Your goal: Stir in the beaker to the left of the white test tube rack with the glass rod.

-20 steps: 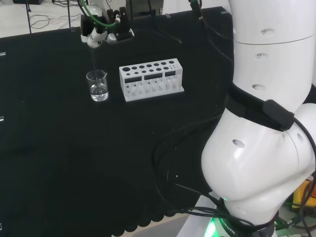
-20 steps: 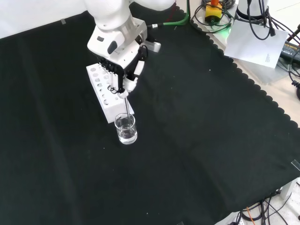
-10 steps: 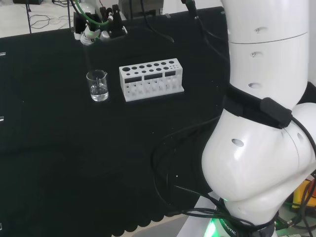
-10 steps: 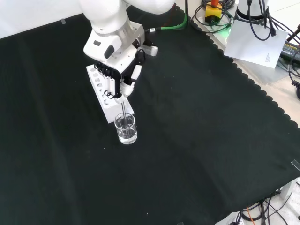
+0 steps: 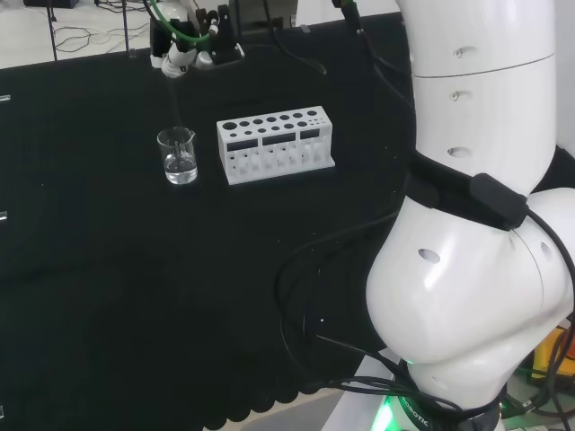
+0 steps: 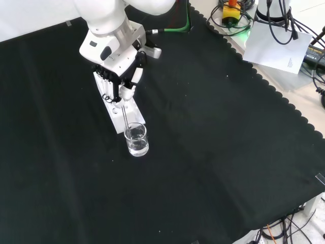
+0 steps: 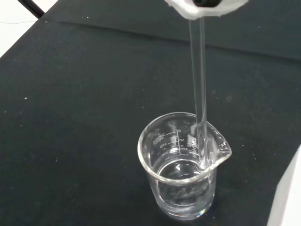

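Black cloth covers the surface (image 6: 228, 152). At upper left of the front view, the glass rod (image 6: 125, 118) is pinched by the hand's (image 6: 118, 81) fingers (image 6: 127, 92), its lower end dipped in the beaker (image 6: 137, 140) beside the white test tube rack (image 5: 275, 144).

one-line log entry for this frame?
hand: shut on glass rod | rod tip: inside beaker, in clear liquid | beaker: beside white rack

The matt black cloth (image 6: 213, 152) covering the bench looks slightly lint-speckled. The small clear glass beaker (image 7: 181, 165) and thin clear glass rod (image 7: 199, 94) are smooth and shiny. The white plastic test tube rack (image 5: 275, 145) looks matt, the big white arm links (image 5: 485, 180) glossy.
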